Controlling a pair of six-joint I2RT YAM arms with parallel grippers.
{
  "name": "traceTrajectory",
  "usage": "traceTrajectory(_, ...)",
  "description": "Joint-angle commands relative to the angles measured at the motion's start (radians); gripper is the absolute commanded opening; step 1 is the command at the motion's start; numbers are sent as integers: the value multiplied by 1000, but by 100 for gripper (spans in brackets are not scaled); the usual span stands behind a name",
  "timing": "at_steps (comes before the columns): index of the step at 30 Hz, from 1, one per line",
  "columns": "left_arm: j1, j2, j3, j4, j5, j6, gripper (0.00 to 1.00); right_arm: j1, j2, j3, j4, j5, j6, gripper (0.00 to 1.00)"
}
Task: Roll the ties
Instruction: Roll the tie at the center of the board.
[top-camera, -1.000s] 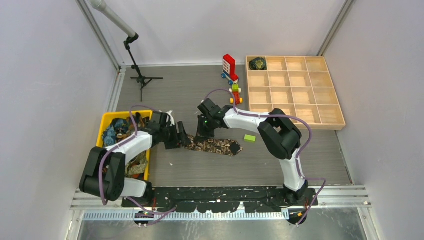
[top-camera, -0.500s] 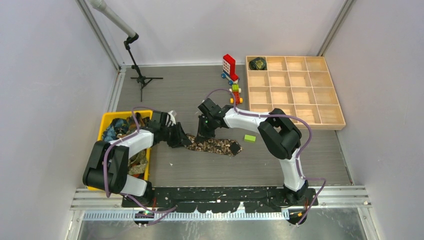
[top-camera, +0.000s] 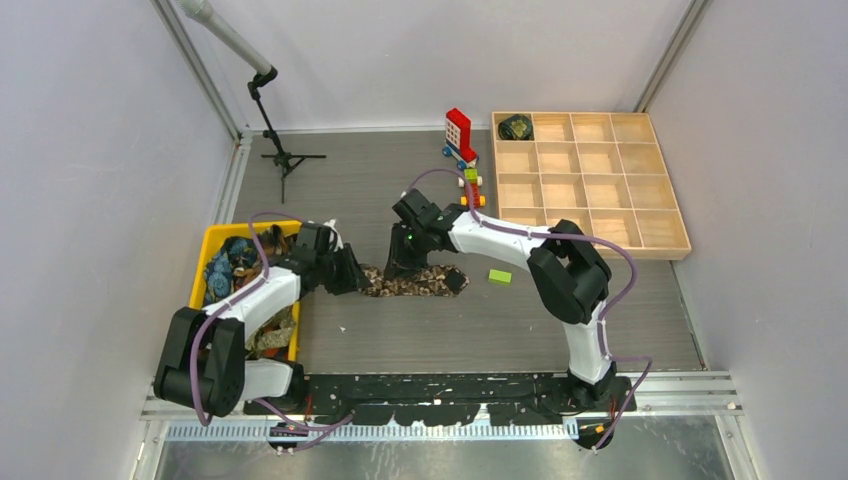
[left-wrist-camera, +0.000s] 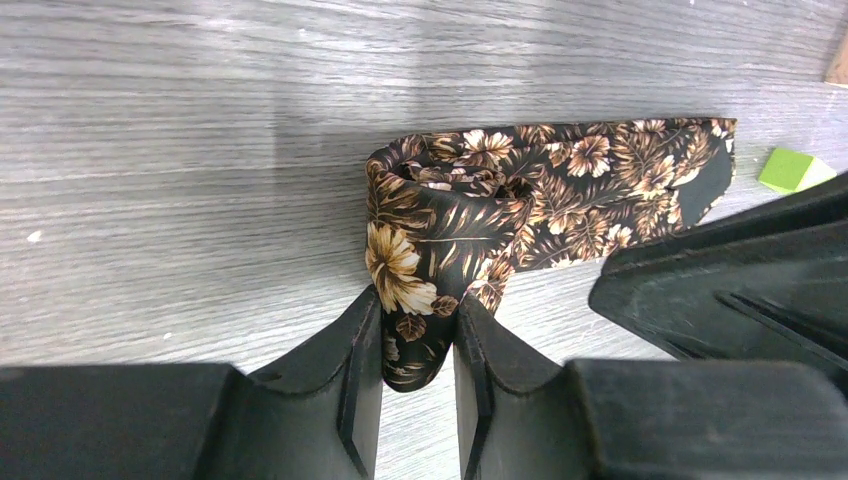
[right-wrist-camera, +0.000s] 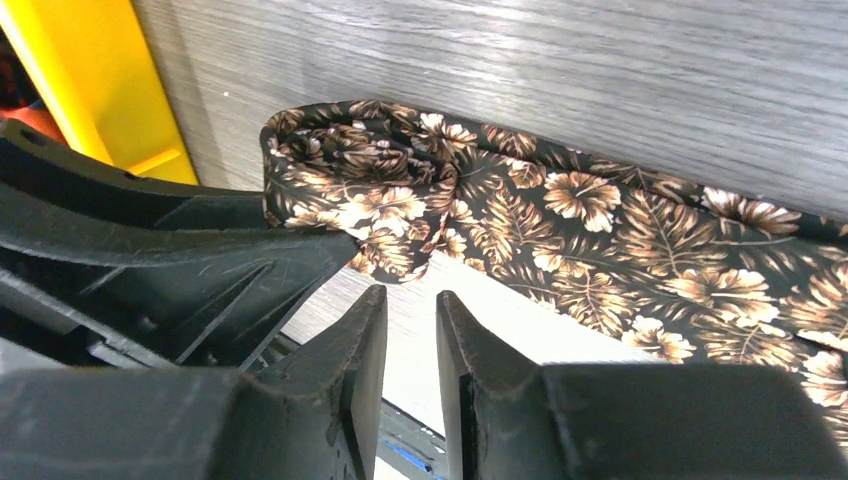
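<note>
A brown-and-black leaf-patterned tie (top-camera: 418, 282) lies on the grey table between the arms, its left end curled into a loose roll (left-wrist-camera: 440, 200). My left gripper (left-wrist-camera: 415, 335) is shut on the lower edge of that roll, with cloth pinched between both fingers. My right gripper (right-wrist-camera: 412, 300) hovers just short of the roll (right-wrist-camera: 350, 190), its jaws slightly apart with only bare table between them. In the top view the left gripper (top-camera: 350, 274) is at the tie's left end and the right gripper (top-camera: 402, 266) is over its middle. A rolled tie (top-camera: 516, 127) sits in the wooden tray's far-left compartment.
A yellow bin (top-camera: 213, 240) at the left holds several more ties (top-camera: 232, 262). The wooden compartment tray (top-camera: 588, 182) stands at the back right. A small green block (top-camera: 499, 276) lies right of the tie. Toy bricks (top-camera: 460, 135) and a microphone stand (top-camera: 281, 158) are at the back.
The left gripper has shut on the tie's rolled end and drawn it leftward, so the tie has shifted left. The right gripper has opened and let go of the tie.
</note>
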Motion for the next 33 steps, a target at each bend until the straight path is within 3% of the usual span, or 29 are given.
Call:
traceTrajectory(1,-8,-33,25,-78,-112,18,21,18,-48,-9,52,-2,27,29)
traceTrajectory(18,-36,-18,112,-177,-209,22,20,26,151,62,176,-48,75,21)
traceTrajectory(26,-103,9,181,-257,-353,54,20,2,65,3,181,-29,51,21)
traceTrajectory(33,-129,21,200,-271,-384,63,19,-47,-17,-51,166,-5,7,21)
